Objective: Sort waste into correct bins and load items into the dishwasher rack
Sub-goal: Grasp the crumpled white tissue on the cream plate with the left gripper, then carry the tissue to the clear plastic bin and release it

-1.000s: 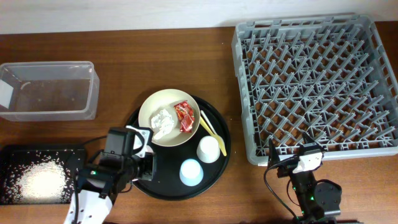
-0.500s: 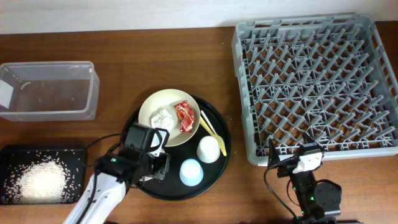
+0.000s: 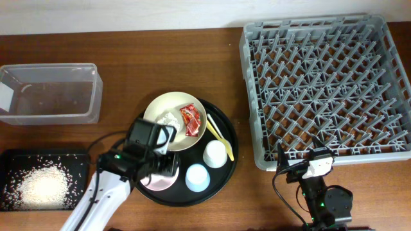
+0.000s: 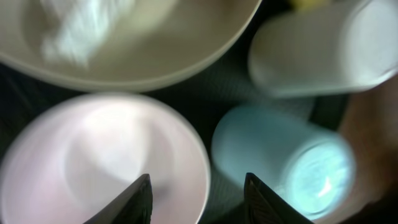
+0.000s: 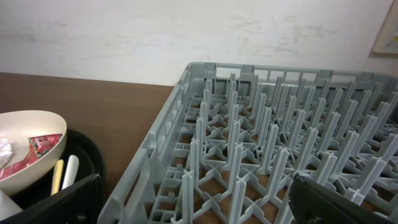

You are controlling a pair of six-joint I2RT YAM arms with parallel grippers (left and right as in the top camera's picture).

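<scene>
My left gripper [image 3: 167, 168] [image 4: 199, 202] is open over the round black tray [image 3: 226, 131], its fingers astride the right rim of the small pink bowl [image 3: 158, 183] [image 4: 93, 155]. The light blue cup [image 3: 196, 178] [image 4: 286, 155] and white cup [image 3: 216, 154] [image 4: 323, 43] stand upside down beside it. The cream bowl [image 3: 160, 106] [image 4: 155, 62] [image 5: 31, 127] holds the white tissue wad [image 3: 169, 119] [image 4: 87, 25] and red wrapper [image 3: 190, 120] [image 5: 37, 148]. The pale yellow and white fork and spoon [image 3: 218, 131] [image 5: 62, 174] lie to its right. My right gripper [image 3: 307, 168] [image 5: 199, 208] is open and empty at the grey rack's [image 3: 324, 90] [image 5: 261, 124] front edge.
The clear tub [image 3: 96, 96] stands at the back left. The shallow black tray [image 3: 70, 157] at the front left holds a heap of white rice [image 3: 42, 183]. Bare wooden table lies between the round tray and the rack.
My left arm has shifted slightly right over the round tray. The pink bowl now shows under its fingers. The right arm has not moved.
</scene>
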